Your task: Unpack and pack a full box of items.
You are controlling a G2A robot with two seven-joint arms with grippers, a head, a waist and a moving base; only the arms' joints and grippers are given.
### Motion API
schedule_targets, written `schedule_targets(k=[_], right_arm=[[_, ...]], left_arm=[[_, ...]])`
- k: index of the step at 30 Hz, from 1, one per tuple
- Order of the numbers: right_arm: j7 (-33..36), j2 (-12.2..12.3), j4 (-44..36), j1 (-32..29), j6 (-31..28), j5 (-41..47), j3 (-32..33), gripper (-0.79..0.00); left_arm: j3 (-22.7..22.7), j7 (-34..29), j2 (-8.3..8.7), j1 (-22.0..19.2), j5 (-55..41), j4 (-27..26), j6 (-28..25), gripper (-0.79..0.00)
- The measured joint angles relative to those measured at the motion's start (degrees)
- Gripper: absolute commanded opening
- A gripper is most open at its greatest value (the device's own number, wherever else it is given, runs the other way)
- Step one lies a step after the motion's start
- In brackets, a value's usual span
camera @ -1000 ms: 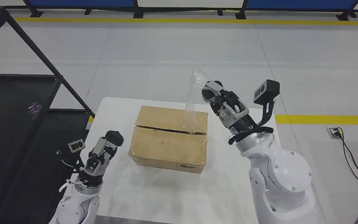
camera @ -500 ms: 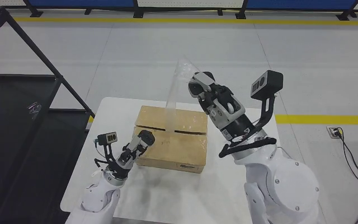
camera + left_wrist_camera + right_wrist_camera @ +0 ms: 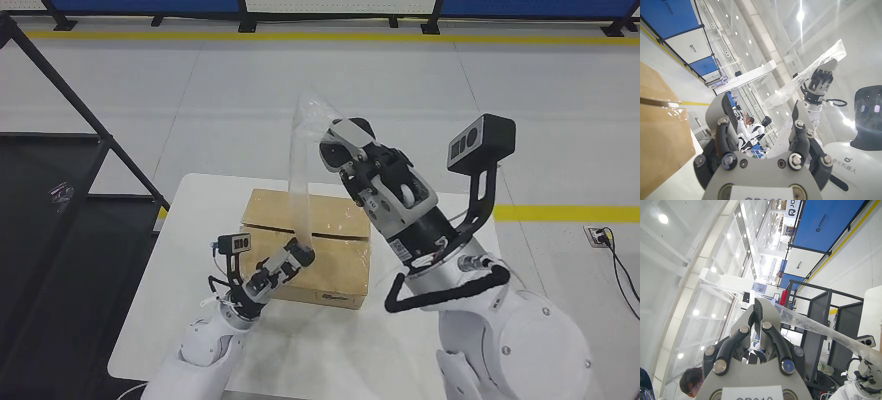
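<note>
A brown cardboard box (image 3: 305,250) lies closed in the middle of the white table (image 3: 400,330); its side also shows in the left wrist view (image 3: 660,128). A long clear plastic bag hangs above the box, its lower end free. My right gripper (image 3: 335,140) is high above the box's far edge, shut on the bag's upper end (image 3: 758,308); the bag (image 3: 810,326) runs down from its fingers. My left gripper (image 3: 298,256) is at the box's front side, open (image 3: 762,113), with nothing between its fingers. From there the bag (image 3: 800,83) and right gripper (image 3: 826,66) appear overhead.
A black metal rack (image 3: 60,210) stands close against the table's left side. Bare table lies in front of the box and to its right. A yellow line (image 3: 565,212) crosses the floor beyond the table's right edge.
My right gripper has swung left and higher, carrying the clear plastic bag. My left arm has moved right from the table's left edge to the box's front.
</note>
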Motion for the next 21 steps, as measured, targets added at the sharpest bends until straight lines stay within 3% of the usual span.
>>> schedule_targets(k=[2, 4, 5, 13, 21], right_arm=[[-0.1, -0.1, -0.1, 0.2, 0.2, 0.1, -0.1, -0.785], [-0.2, -0.1, -0.1, 0.3, 0.3, 0.2, -0.1, -0.785], [-0.2, -0.1, -0.1, 0.3, 0.3, 0.2, -0.1, -0.785], [-0.7, -0.2, 1.0, 0.6, 0.4, 0.9, 1.0, -0.785], [-1.0, 0.0, 4.2, 0.2, 3.5, 0.6, 4.5, -0.785]], left_arm=[[0.5, -0.3, -0.19, -0.4, -1.1, -0.1, -0.5, -0.249], [0.9, -0.1, -0.39, -0.8, -1.7, -0.1, -1.2, -0.566], [1.1, 0.0, -0.49, -1.0, -2.0, -0.1, -1.3, -0.785], [1.2, -1.2, -0.78, -1.5, -3.0, 0.0, -2.1, -0.785], [-3.4, -1.3, 0.03, 0.6, -1.0, -1.4, -3.0, -0.785]])
